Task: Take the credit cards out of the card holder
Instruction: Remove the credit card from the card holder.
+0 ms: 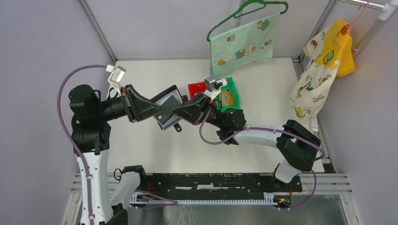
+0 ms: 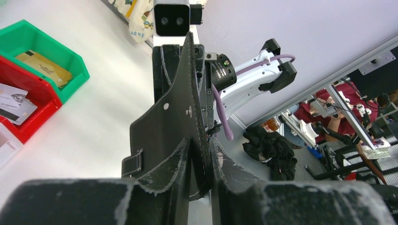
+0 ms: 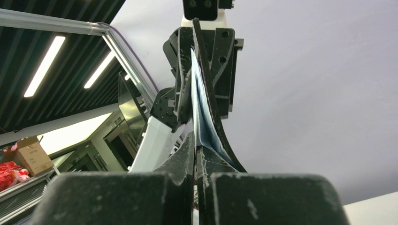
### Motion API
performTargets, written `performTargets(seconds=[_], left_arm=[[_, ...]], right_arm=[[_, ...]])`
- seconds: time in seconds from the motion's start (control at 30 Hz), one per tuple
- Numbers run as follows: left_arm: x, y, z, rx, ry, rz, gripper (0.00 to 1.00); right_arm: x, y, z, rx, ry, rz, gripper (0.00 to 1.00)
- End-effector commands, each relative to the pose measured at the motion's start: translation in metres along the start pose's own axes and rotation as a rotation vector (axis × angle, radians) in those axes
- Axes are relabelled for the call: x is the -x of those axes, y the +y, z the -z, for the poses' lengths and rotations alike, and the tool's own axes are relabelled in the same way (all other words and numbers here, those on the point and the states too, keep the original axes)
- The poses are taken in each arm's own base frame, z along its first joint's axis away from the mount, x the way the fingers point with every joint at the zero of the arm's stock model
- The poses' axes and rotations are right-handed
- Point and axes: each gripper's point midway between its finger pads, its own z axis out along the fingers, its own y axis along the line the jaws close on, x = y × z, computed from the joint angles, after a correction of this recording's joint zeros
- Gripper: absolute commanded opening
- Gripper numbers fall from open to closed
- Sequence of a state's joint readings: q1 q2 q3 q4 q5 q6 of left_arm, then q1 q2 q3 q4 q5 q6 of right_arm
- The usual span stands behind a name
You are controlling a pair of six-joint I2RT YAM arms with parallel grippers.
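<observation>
Currently the left gripper (image 1: 158,112) reaches in from the left with narrow jaws; its wrist view shows black leather pinched between the fingers (image 2: 171,164), so I read it as gripping the card holder (image 1: 168,100). The holder hangs above the table at mid-scene, opened and turned edge-on to both wrist cameras, with its grey-blue lining up in the top view and its snap tab (image 1: 177,126) dangling. The right gripper (image 1: 176,111) meets it from the other side with its jaws fully closed on a thin edge. To the right, on the table, a red bin (image 1: 196,87) holds whitish credit cards (image 2: 14,101) and a green bin (image 1: 233,89) holds a tan-gold card (image 1: 227,98). Risk: the holder is carried only by two thin pinches, so if either slips while the arms pull apart it could swing or drop. A loosened card could slide out and land outside the bins. Pulling unevenly could also fold the leather shut over the pockets. Hard to make out: the pockets themselves are visible only in the top view, so I cannot tell how many cards remain inside. I also cannot tell whether the pale sheet in the right fingers is lining or a card edge. In the top view the two sets of fingertips nearly touch.
</observation>
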State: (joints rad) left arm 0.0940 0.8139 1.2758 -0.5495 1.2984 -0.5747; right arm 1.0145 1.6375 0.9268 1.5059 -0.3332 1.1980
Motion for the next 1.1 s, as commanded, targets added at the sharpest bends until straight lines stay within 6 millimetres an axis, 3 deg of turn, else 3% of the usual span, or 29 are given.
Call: performTargets(seconds=[0.0,0.1,0.17,0.4,0.53,0.67,0.8,0.97,1.07], left_arm=[[0.012,-0.013,0.000,-0.017,-0.033,-0.025,0.30],[0.013,-0.012,0.000,-0.014,-0.037,-0.021,0.33],[0.012,-0.012,0.000,-0.013,-0.038,-0.026,0.30],[0.012,-0.013,0.000,-0.011,-0.044,-0.017,0.05],[0.014,-0.015,0.001,0.001,-0.064,-0.017,0.02],[0.017,-0.016,0.000,-0.003,-0.083,-0.003,0.02],[0.018,-0.015,0.000,-0.004,-0.089,0.002,0.02],[0.017,-0.016,0.000,-0.008,-0.085,0.004,0.02],[0.017,-0.016,0.000,-0.008,-0.084,0.003,0.02]], right_arm=[[0.000,0.006,0.000,0.017,-0.003,0.020,0.00],[0.001,0.007,0.000,0.020,-0.006,0.021,0.00],[0.002,0.009,-0.001,0.022,-0.010,0.021,0.00],[0.004,0.010,0.002,0.021,-0.026,0.023,0.00],[0.004,0.013,0.008,0.040,-0.035,0.011,0.21],[0.003,0.023,0.009,0.093,-0.046,-0.007,0.33],[0.004,0.026,0.006,0.108,-0.046,-0.008,0.30],[0.006,0.029,0.004,0.129,-0.054,-0.013,0.17],[0.007,0.031,0.005,0.139,-0.065,-0.017,0.16]])
